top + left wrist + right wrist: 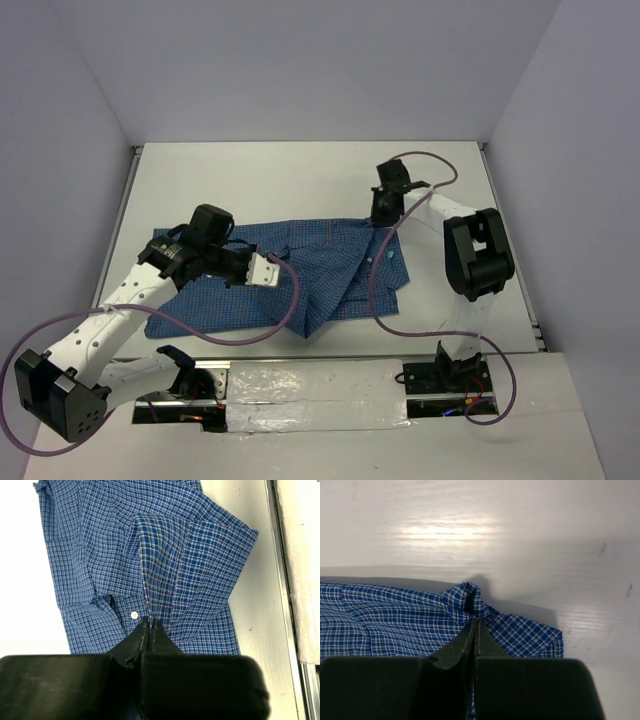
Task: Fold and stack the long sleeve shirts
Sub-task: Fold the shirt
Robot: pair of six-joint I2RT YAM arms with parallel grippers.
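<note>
The shirt [330, 262] lies rumpled mid-table [300, 175], one side doubled over. My left hand [150, 624] is pinched on a fold near a button, my right hand [474, 622] clamped on the far edge. I'd let go with both hands, leaving the folded part lying on the shirt.

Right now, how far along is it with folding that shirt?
Early on. The blue checked shirt lies spread on the table, one part already doubled over. Both the left end effector and right end effector are shut, pinching cloth. A compact fold is still left.
</note>
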